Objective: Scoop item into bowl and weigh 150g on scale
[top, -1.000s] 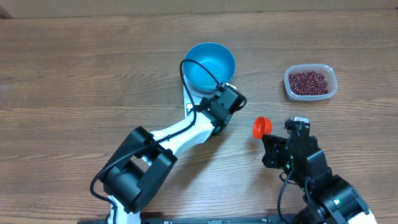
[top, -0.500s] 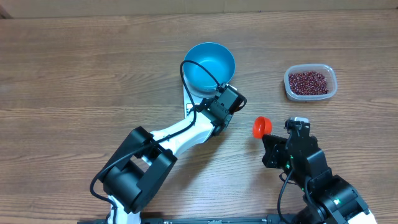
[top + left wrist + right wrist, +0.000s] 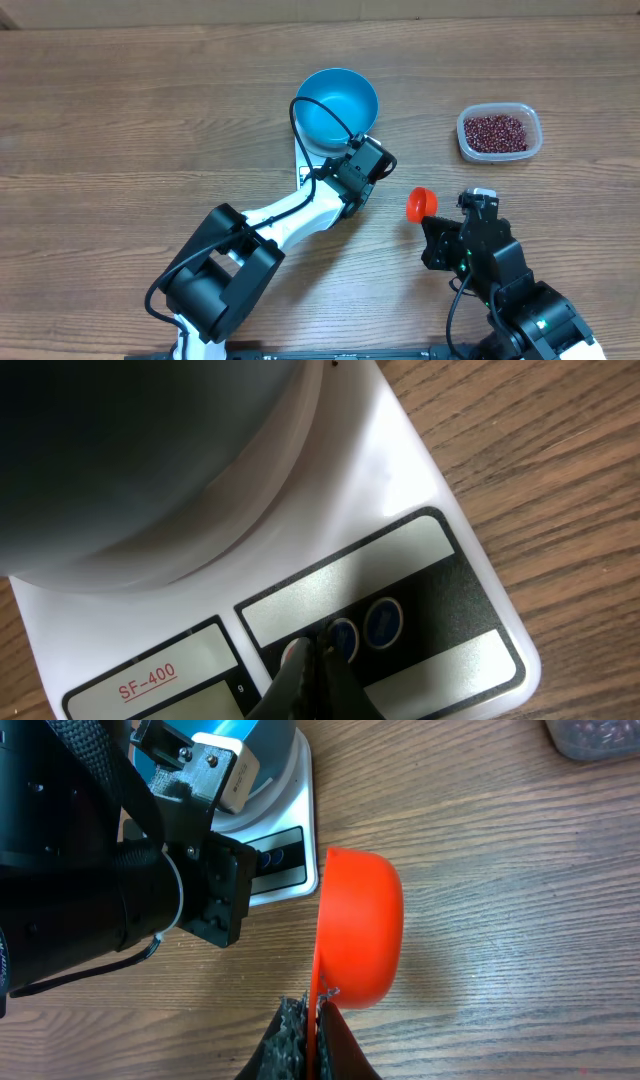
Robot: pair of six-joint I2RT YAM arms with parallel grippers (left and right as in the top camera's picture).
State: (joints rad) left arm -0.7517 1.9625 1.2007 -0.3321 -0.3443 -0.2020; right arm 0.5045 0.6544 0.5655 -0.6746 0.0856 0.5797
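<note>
Blue plastic bowl (image 3: 338,105) sits on the white scale (image 3: 304,172) at the upper centre of the overhead view, covering most of it. The left fingers (image 3: 297,695) are pressed together. Their tip is right at the scale's round buttons (image 3: 382,622), at the bottom of the left wrist view. The right fingers (image 3: 290,1040) are clamped on an orange scoop (image 3: 362,935), right of the scale. Red-brown beans (image 3: 495,131) fill a clear tub (image 3: 533,142) at upper right on the wooden table (image 3: 120,120).
</note>
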